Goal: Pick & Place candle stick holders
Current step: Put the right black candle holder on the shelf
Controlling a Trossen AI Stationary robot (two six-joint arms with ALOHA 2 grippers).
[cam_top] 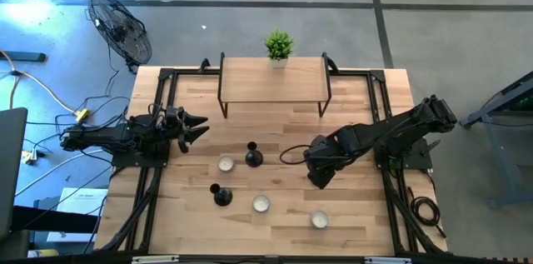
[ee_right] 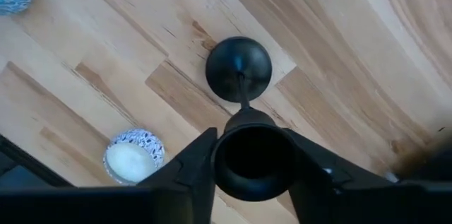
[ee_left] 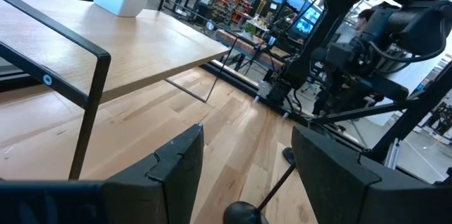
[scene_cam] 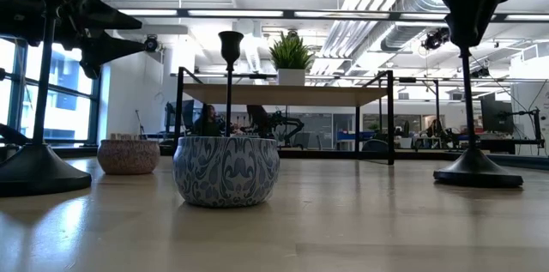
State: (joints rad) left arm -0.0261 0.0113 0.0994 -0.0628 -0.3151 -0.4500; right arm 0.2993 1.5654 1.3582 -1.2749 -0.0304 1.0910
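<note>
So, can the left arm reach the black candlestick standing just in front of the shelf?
Probably yes. The left gripper is open and points toward that candlestick, with bare table between; the tealight sits beside the path.

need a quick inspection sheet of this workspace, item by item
surface: wooden table with a raised wooden shelf at the back
job's things: three black candle stick holders; two stand free, the third stands under the right gripper
clutter: three tealight candles; potted plant on the shelf
grippers: right gripper closing around the third holder's cup; left gripper open, empty, at the table's left edge
cables: yellow cable on the floor, left
surroundings: floor fan beyond the table's back left corner
</note>
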